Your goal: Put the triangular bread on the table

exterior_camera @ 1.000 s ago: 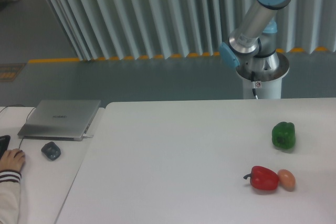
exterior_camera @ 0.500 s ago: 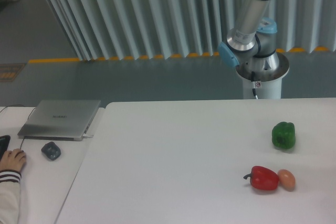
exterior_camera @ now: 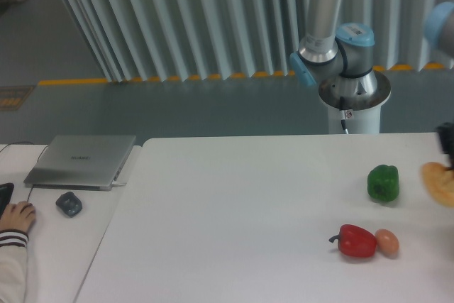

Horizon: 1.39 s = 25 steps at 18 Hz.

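Note:
At the right edge of the view, the triangular bread (exterior_camera: 438, 184) shows as a golden-tan wedge, partly cut off by the frame. It hangs just under the dark gripper (exterior_camera: 447, 160), which is shut on its top and holds it over the right end of the white table (exterior_camera: 241, 218). Only a small part of the gripper shows. The arm's upright link (exterior_camera: 323, 15) rises from its base (exterior_camera: 352, 94) behind the table.
A green pepper (exterior_camera: 384, 182) lies just left of the bread. Nearer the front lie a red pepper (exterior_camera: 357, 241) and a small tan egg (exterior_camera: 387, 242), touching. On the adjoining desk at left are a grey laptop (exterior_camera: 84, 160), a mouse (exterior_camera: 69, 204) and a person's hand (exterior_camera: 14, 216).
The arm has swung round, its upright link moving left. The gripper with the bread has come into view at the right edge, where nothing showed before.

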Tool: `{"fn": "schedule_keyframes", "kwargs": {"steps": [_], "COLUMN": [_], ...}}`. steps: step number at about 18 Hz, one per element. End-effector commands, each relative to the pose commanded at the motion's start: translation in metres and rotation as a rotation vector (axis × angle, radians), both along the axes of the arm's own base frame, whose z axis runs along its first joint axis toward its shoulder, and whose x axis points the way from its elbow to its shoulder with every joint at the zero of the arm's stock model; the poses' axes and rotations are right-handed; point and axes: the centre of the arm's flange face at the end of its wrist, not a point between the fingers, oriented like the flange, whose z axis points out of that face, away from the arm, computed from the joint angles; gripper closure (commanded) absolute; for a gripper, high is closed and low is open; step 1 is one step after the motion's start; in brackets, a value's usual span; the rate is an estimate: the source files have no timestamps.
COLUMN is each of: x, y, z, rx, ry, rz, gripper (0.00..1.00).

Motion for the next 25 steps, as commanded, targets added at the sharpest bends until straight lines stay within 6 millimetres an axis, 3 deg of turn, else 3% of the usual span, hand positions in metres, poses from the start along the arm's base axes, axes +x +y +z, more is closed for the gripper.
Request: {"fn": "schedule_keyframes", "kwargs": {"steps": [3,6,13,19,21,22,23,24,25], "x": [0.025,0.064,0.13,0.153,0.151,0.151,0.15,0.15,0.148], "y": [0.019,0.038,0.056,0.065,0.068,0.068,0.069,0.07,0.072], "z": [-0.003,-0.011,-0.052,-0.069,-0.068,-0.07,-0.071,-0.07,-0.068], "rx": [-0.001,-0.022,-0.132,-0.226,-0.227,-0.226,-0.226,-0.222,-0.202], "ry": [-0.014,-0.023,-0.041,0.019,0.026,0.024,0.024,0.028,0.045], "rz": [0.028,-0.018,-0.125,-0.187,-0.165,-0.168,-0.17,-0.166,-0.158], "gripper": [0.76,0.76,0.76,0.7,0.62,0.49,0.16,0.0,0.0]}}
